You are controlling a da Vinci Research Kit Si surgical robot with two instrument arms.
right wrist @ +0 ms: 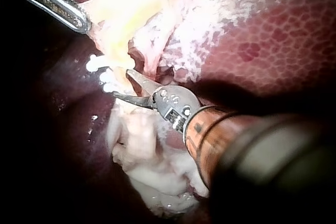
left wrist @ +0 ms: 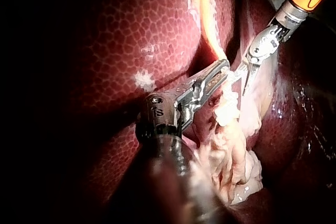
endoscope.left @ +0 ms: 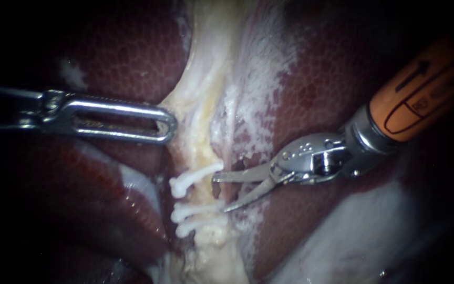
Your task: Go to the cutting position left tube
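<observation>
Pale yellow and cord-like, the tube (endoscope.left: 205,152) runs down the centre of the endoscope frame. Just below centre it is crossed by three white clips (endoscope.left: 195,178), one above and two close together beneath. I cannot say for certain that it is the left tube of the task.

The right instrument (endoscope.left: 219,194) reaches in from the right with its two thin, curved steel blades parted. Their tips lie at the tube's right edge, level with the gap between the upper clip and the lower pair, but the tube is not yet clearly between them. I judge the approach nearly done: what is left is a short advance to bring the blades around the tube.

The left instrument (endoscope.left: 170,126), a polished slotted grasper at centre left, is clamped on the pale fatty tissue (endoscope.left: 198,89) above the clips. Around all this lies the liver (endoscope.left: 132,52), dark red, wet and finely mottled, with whitish filmy patches at upper right.
</observation>
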